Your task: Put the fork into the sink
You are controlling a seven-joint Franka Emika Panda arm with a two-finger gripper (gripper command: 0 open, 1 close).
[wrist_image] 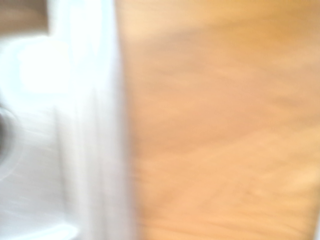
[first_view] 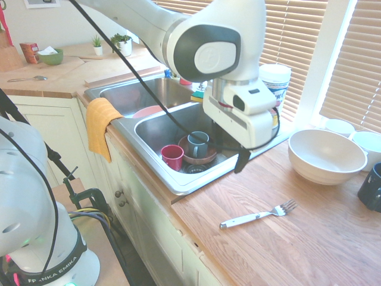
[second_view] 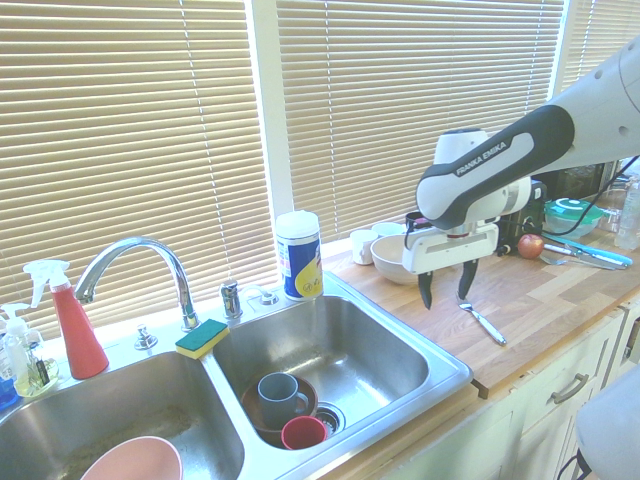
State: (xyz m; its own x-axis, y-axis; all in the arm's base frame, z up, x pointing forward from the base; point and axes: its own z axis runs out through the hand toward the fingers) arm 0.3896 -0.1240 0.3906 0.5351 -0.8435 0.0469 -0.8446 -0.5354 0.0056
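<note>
While the claw [second_view: 446,293] hangs with its two dark fingers spread apart and nothing between them, it sits above the strip where the sink [first_view: 178,185] rim meets the wooden tabletop [first_view: 309,238], at the right-hand basin's outer corner. From the second exterior view the fingertips point down, clear of the wood, with the fork [second_view: 481,318] lying just beside them on the side away from the basin.

From the first exterior view the fork [first_view: 257,215] lies flat on the tabletop, white handle toward the front edge, tines toward the big white bowl [first_view: 326,155]. It is well apart from the sink rim, with bare wood all round it.

That bowl stands near the window, with smaller white cups [first_view: 340,126] behind it and a dark mug [first_view: 372,187] at the picture's edge. In the right basin a grey cup [first_view: 197,143] sits in a brown dish [first_view: 209,158], a red cup [first_view: 172,157] beside them, leaving open steel floor toward the tabletop side. A wipes canister [second_view: 298,255] stands on the rim behind, a yellow cloth [first_view: 100,125] drapes over the front edge.

The wrist view is a blur of pale sink rim [wrist_image: 85,125] against orange wood [wrist_image: 220,125]
</note>
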